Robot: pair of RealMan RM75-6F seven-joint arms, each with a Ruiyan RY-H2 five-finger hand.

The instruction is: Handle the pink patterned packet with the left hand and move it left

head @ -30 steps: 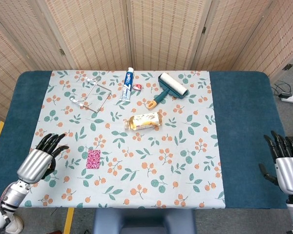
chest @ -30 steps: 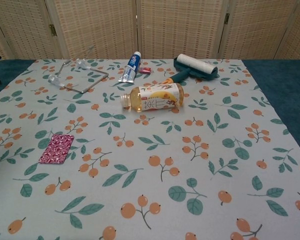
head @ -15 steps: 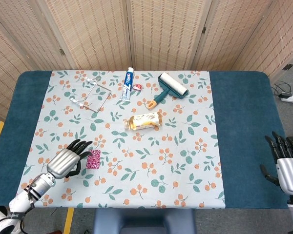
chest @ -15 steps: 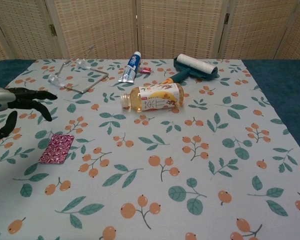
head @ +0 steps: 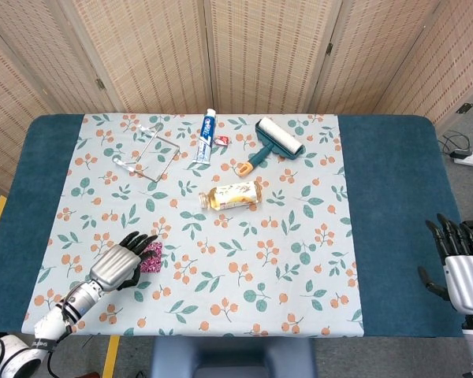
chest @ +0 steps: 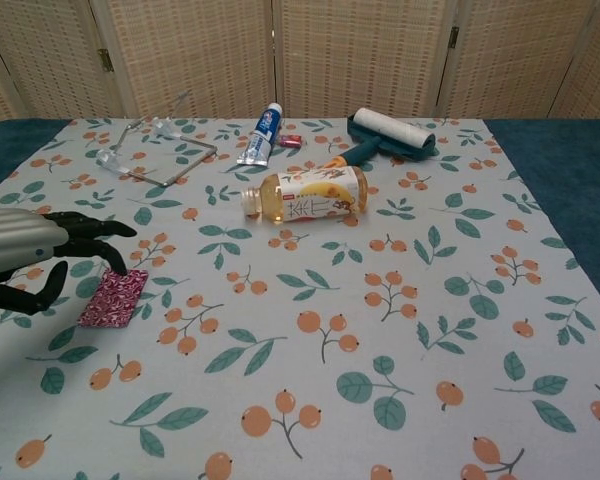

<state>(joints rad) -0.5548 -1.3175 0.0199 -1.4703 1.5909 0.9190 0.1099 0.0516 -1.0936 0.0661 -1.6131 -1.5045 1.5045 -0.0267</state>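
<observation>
Pink patterned flat packet (chest: pixel 113 297) lies on the floral tabletop (chest: pixel 380 300), under the left robot hand (chest: pixel 40 255), whose spread fingers hold nothing; thin, light, probably slippery, best pinched at its edges.

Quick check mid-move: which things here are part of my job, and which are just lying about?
Job: pink patterned packet; left hand, over the packet's left part, fingers spread.

Lying about: tea bottle, toothpaste tube, lint roller, wire stand, small red item, right hand.

Each hand, left hand (head: pixel 120 264) and right hand (head: pixel 462 272), pairs silver shell with black fingers.
</observation>
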